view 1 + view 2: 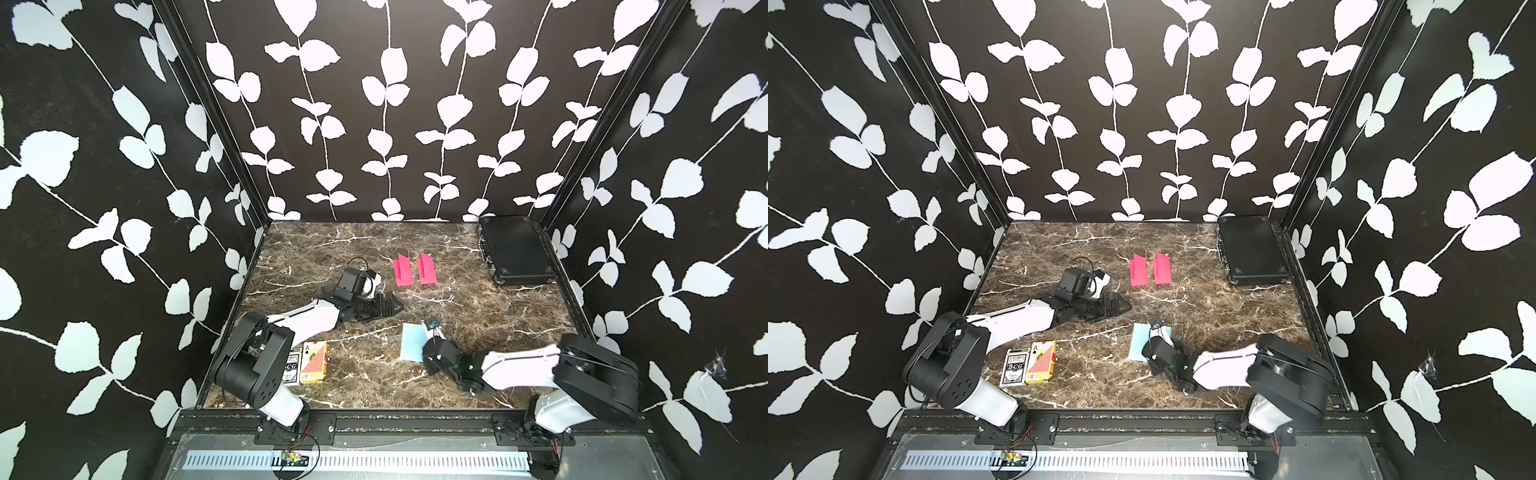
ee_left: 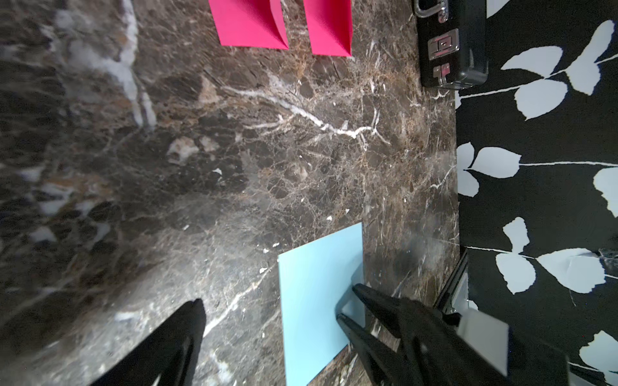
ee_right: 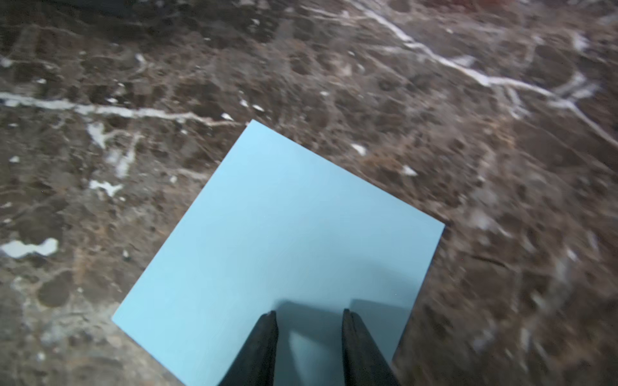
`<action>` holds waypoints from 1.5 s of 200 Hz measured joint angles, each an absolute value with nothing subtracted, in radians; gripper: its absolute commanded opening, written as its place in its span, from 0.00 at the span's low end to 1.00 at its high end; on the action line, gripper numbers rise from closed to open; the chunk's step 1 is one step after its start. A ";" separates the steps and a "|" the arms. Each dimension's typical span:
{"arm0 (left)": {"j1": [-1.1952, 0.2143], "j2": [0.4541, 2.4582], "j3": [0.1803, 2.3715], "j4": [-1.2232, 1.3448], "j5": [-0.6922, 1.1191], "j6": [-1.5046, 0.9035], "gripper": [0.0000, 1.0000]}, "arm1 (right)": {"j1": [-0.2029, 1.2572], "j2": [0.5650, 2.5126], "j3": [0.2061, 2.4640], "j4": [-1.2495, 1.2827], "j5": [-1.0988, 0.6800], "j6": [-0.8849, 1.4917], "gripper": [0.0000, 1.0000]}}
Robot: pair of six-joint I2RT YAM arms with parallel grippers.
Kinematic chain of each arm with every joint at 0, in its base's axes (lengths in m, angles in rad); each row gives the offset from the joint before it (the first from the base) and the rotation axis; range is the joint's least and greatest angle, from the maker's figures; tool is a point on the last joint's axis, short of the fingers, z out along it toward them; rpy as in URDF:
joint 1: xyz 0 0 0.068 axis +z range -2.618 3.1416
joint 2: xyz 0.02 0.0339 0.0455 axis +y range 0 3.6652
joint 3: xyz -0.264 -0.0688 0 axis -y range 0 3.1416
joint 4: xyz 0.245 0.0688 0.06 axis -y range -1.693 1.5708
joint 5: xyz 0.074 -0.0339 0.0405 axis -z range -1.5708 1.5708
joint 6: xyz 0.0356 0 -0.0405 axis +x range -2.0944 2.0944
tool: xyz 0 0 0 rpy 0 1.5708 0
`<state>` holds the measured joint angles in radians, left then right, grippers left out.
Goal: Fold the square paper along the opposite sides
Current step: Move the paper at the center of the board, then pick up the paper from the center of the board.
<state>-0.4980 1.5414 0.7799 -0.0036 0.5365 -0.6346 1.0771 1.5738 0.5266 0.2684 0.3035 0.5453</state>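
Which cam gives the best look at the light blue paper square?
Right wrist view: the light blue square paper lies large and flat, three corners visible, right pincer part shut on it. Both top views show it small, partly under the right arm. Left wrist view crops it.

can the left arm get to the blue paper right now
probably yes: the open left gripper lies low just past the paper's far edge, with bare table between them. the right gripper sits over the paper's right edge, so its left side looks free.
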 measured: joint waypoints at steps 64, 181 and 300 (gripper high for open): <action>-0.480 1.424 0.730 -0.113 0.497 -0.629 0.91 | 0.997 1.701 0.657 0.353 0.105 0.414 0.35; -0.533 1.474 0.785 -0.421 0.494 -0.572 0.90 | 0.743 1.464 0.479 0.270 -0.369 0.666 0.53; -0.538 1.638 0.876 -0.390 0.534 -0.531 0.86 | 0.687 1.705 0.575 0.502 -0.628 0.711 0.53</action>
